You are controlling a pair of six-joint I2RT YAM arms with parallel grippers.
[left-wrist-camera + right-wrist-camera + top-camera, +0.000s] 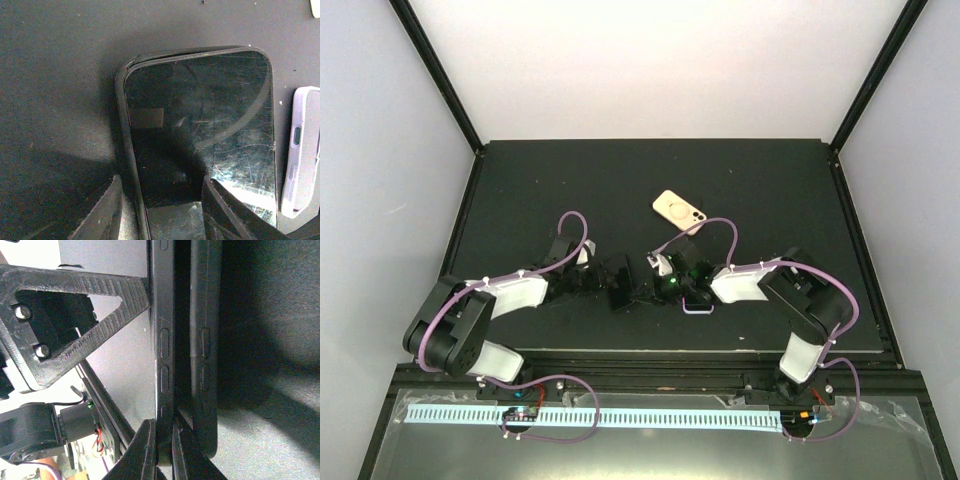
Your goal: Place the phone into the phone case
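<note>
A black phone (618, 284) (200, 125) with a scratched screen sits partly in a black phone case (121, 100), whose rim is lifted off at the top left corner. My left gripper (162, 215) (600, 281) is open and straddles the cased left edge, one finger (225, 210) lying over the screen, the other (100, 215) outside the case. In the right wrist view the phone (165, 340) is edge-on with the case (205, 340) standing off beside it. My right gripper (164, 450) (652, 290) is shut on the phone's lower edge.
A lavender case (697, 306) (302, 150) lies on the black mat just right of the phone. A beige phone-shaped item (678, 208) lies farther back. A raised black frame edges the mat (570, 180); white walls stand beyond it.
</note>
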